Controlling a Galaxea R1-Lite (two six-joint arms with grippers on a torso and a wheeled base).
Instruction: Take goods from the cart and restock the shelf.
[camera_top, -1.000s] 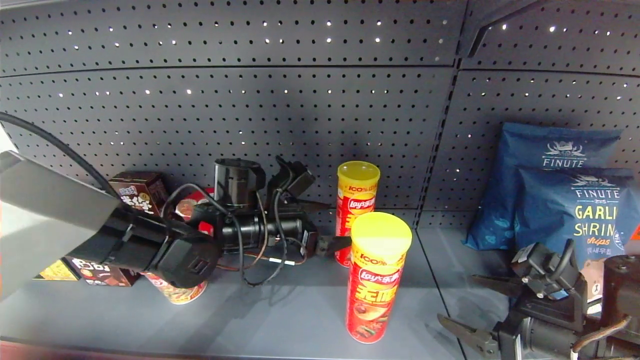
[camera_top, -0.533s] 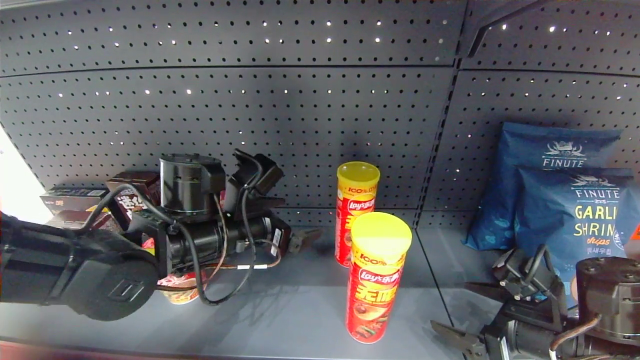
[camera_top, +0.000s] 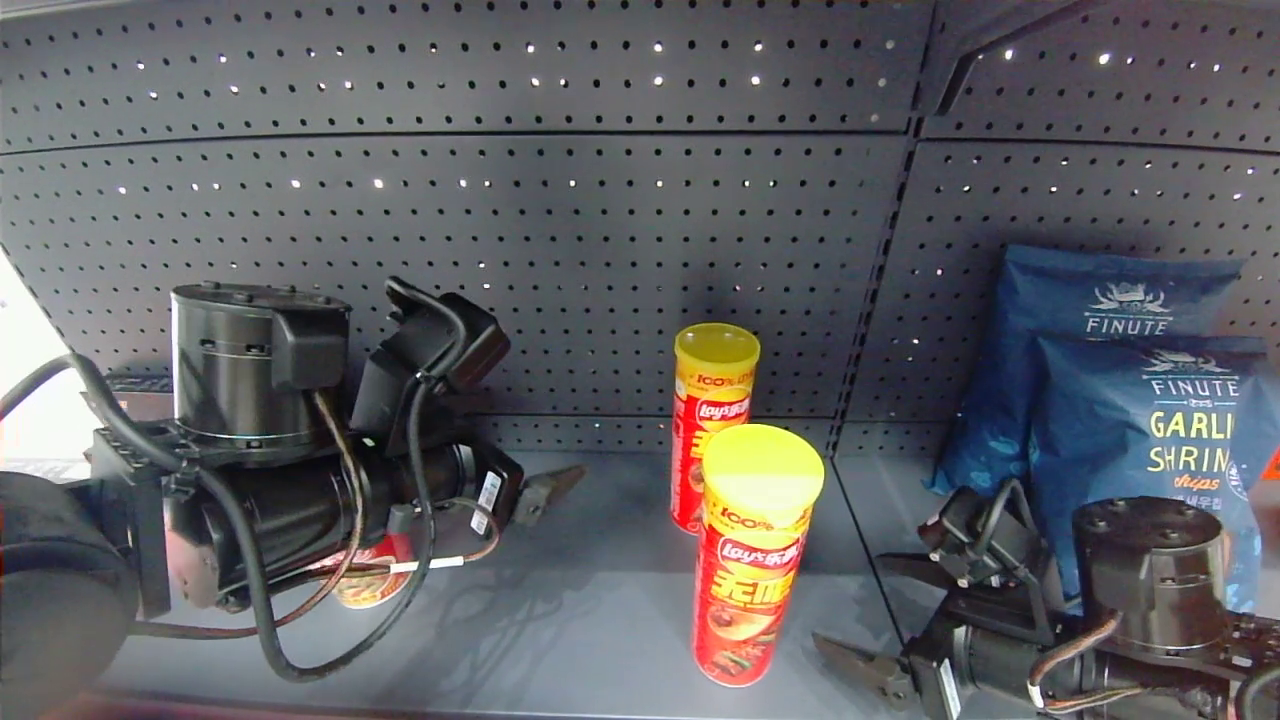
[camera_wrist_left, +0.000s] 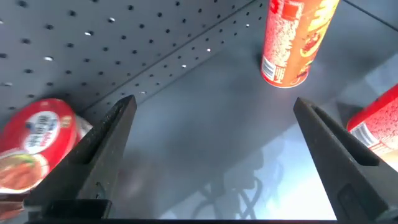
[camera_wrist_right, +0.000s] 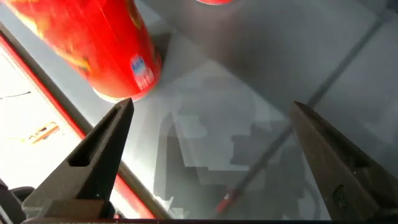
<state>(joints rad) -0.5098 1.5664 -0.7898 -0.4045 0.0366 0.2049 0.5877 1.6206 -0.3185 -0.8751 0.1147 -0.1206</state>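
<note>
Two red chip cans with yellow lids stand upright on the grey shelf (camera_top: 600, 620), the front can (camera_top: 750, 560) a little before the back can (camera_top: 712, 420). My left gripper (camera_top: 548, 490) hovers low over the shelf, left of both cans and clear of them. In the left wrist view it is open (camera_wrist_left: 214, 102) with nothing between its fingers, facing the back can (camera_wrist_left: 295, 40), with the front can (camera_wrist_left: 379, 121) at the edge. My right gripper (camera_top: 865, 610) is open and empty, low at the shelf's front edge, just right of the front can (camera_wrist_right: 99, 43).
A red noodle cup (camera_top: 370, 585) sits under my left arm, near the left finger (camera_wrist_left: 34, 146). Blue snack bags (camera_top: 1140, 400) lean on the perforated back panel (camera_top: 500, 250) at the right. Bare shelf lies between the noodle cup and the cans.
My left arm has drawn back to the left, away from the back can, its gripper empty. My right arm has edged left along the shelf front. The cans have not moved.
</note>
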